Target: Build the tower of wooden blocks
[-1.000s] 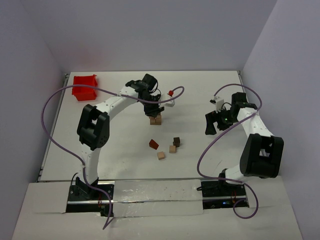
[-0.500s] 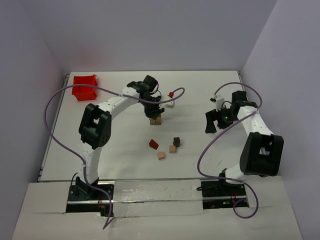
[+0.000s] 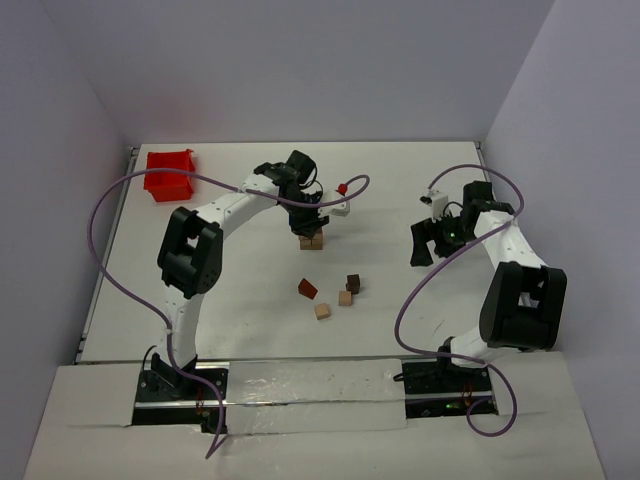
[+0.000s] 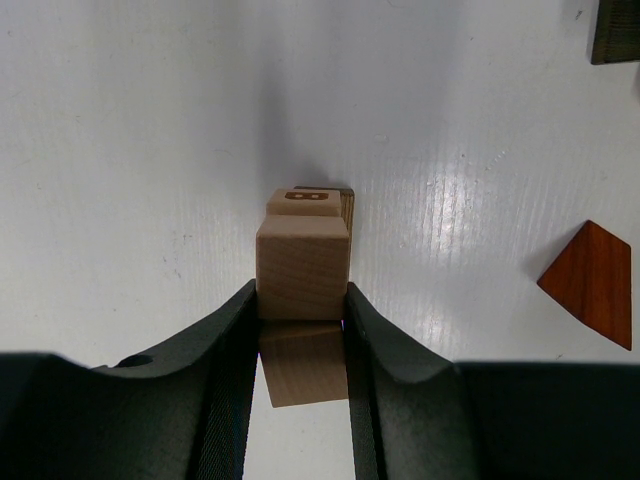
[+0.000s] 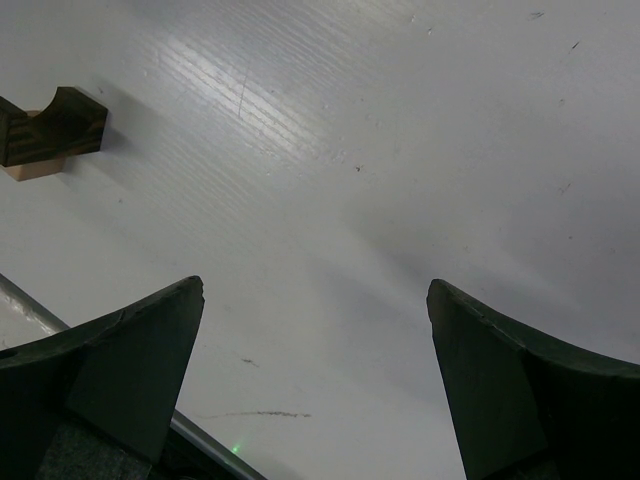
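Top cam: wood block tower (image 3: 311, 240) mid-table under left gripper (image 3: 308, 224), grip hidden. Left wrist cam: jaws clenched on tan cube (image 4: 302, 268) above lower blocks. Right gripper (image 5: 315, 290) spread wide, empty.

There is only one mark, and it shows in the left wrist view. It is a small dark brown character printed on the face of a light tan block (image 4: 305, 200), which sits just behind the nearer tan cube (image 4: 302, 265). It looks like a letter B or a figure 8 lying on its side, but it is too small and foreshortened to tell which.
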